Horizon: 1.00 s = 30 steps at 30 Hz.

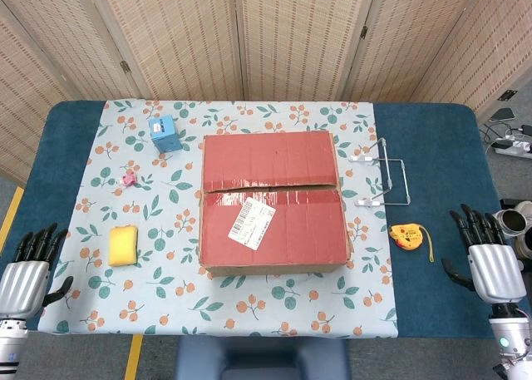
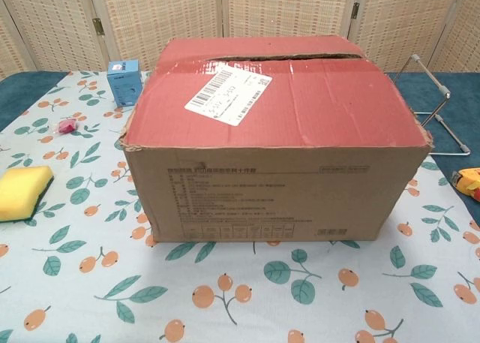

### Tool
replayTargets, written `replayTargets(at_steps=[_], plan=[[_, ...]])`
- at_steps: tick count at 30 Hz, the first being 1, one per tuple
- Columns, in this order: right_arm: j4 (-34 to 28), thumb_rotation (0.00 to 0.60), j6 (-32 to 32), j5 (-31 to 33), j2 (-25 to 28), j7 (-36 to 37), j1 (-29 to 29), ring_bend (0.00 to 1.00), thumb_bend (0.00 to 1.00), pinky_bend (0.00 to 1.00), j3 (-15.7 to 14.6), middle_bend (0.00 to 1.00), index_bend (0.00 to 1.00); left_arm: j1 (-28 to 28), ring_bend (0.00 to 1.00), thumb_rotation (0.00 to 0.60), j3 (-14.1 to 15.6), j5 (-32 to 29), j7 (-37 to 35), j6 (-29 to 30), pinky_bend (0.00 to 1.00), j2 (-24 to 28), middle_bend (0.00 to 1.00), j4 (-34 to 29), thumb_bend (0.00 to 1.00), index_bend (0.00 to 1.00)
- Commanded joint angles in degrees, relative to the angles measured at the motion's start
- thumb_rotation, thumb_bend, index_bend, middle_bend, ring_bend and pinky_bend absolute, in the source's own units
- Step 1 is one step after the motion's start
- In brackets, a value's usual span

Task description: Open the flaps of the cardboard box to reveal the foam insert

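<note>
A cardboard box [image 1: 273, 201] with red-topped flaps stands in the middle of the table, both flaps lying flat and meeting at a seam across the top. A white shipping label [image 1: 253, 222] is stuck on the near flap. In the chest view the box [image 2: 274, 178] fills the centre, its brown front wall facing me. No foam shows. My left hand [image 1: 29, 268] hovers at the table's near left edge, fingers apart, holding nothing. My right hand [image 1: 486, 259] hovers at the near right edge, likewise spread and empty. Neither hand shows in the chest view.
A yellow sponge [image 1: 123, 245] lies left of the box, with a small pink item [image 1: 128, 179] and a blue carton [image 1: 165, 134] further back. A wire rack [image 1: 384, 174] and a yellow tape measure [image 1: 407, 235] lie to the right. A floral cloth [image 1: 166, 297] covers the table.
</note>
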Motion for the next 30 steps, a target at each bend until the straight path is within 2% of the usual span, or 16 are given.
replayTargets(at_steps=[1,14,18,21,25,30], plan=[[0.05,0.515,-0.44,0.10,-0.21,-0.44,0.18,0.00,0.41,0.00,-0.11,0.00,0.00,0.15,0.00,0.600,-0.02,0.11,-0.31,0.40,0.01,0.18,0.00,-0.14,0.37,0.00],[1.10,0.515,-0.52,-0.98,-1.03,0.30,0.76,0.00,0.41,0.00,-0.23,0.00,0.00,-0.67,0.00,0.600,0.05,0.96,-2.04,-0.26,0.01,0.28,0.00,0.38,0.38,0.00],[6.05,0.512,0.10,-5.43,-3.41,2.29,3.17,0.00,0.41,0.00,0.33,0.00,0.04,-0.71,0.00,0.600,-1.08,-0.53,-1.64,0.30,0.03,-0.46,0.00,0.75,0.37,0.00],[7.22,0.514,-1.17,-6.74,-3.15,4.70,6.16,0.00,0.41,0.00,2.06,0.00,0.07,-0.95,0.00,0.600,-1.18,-0.60,-1.96,0.02,0.03,-0.56,0.00,0.86,0.37,0.00],[9.09,0.512,-3.15,-5.97,-3.01,6.68,10.45,0.00,0.41,0.00,5.78,0.00,0.12,-1.21,0.00,0.600,-1.51,-1.59,-3.25,-0.83,0.04,-0.28,0.00,1.19,0.38,0.00],[13.09,0.508,-7.77,-4.55,-5.03,11.47,16.15,0.00,0.41,0.00,8.69,0.00,0.13,-1.69,0.00,0.600,-2.31,-4.66,-3.89,-2.92,0.04,-0.26,0.00,1.90,0.38,0.00]])
